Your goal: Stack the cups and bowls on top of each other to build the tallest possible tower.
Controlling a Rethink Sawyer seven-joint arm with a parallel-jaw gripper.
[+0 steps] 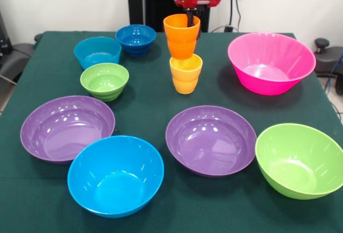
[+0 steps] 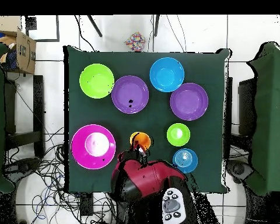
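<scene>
My gripper (image 1: 191, 21) hangs from the red wrist at the back of the table and is shut on the rim of the orange cup (image 1: 181, 35), with one finger inside it. The cup hangs slightly tilted, its base just over the mouth of the yellow-orange cup (image 1: 185, 73), which stands upright on the cloth. In the overhead view both cups (image 2: 140, 140) show as one orange spot at the arm's tip. The small green bowl (image 1: 104, 80), light blue bowl (image 1: 97, 51) and dark blue bowl (image 1: 135, 38) stand apart to the left. No tower of bowls stands.
The large pink bowl (image 1: 271, 62) sits at right. Two large purple bowls (image 1: 67, 128) (image 1: 210, 139), a large blue bowl (image 1: 115, 175) and a large green bowl (image 1: 299, 159) line the near side. The red arm (image 2: 145, 181) covers the table's edge by the base.
</scene>
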